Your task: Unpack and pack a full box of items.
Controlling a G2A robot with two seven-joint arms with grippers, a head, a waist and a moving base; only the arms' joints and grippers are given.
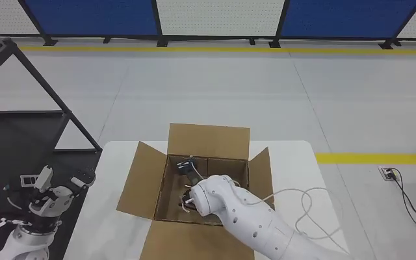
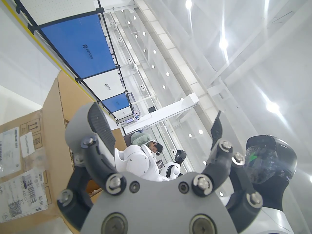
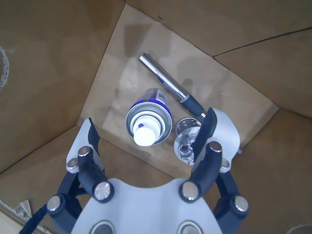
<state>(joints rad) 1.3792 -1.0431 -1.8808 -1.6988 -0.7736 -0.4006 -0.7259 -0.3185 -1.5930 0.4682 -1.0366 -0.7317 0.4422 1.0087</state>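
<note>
Three items lie on the floor of the open brown cardboard box (image 1: 208, 140), which stands on the white table (image 1: 299, 156). One is an upright blue-banded metal spray can (image 3: 148, 122) with a white cap. Another, lying flat just beside it, is a chrome-tubed tool (image 3: 160, 76) with a dark grip. The third is a small round patterned item.

The right arm is down inside the box from above. The right gripper (image 3: 151, 120) hangs over the can with its fingers (image 3: 207, 127) spread wide, one to each side of the can, holding nothing. One fingertip hides part of the tool's shaft and of the round item.

The left gripper (image 2: 156, 113) is well to the side of the box, beyond the table's edge. It points up toward the ceiling, its two pads far apart with nothing between them.

The step in hand looks to be the unpacking, with the spray can the likely pick. The next move would call for the right gripper to drop straight down until its pads bracket the can's body below the shoulder, then close squarely on it. The can is smooth and round, so an off-centre squeeze could tip it or push it against the tool. Whether a finger has room to pass between the can and the round item cannot be told for sure.
</note>
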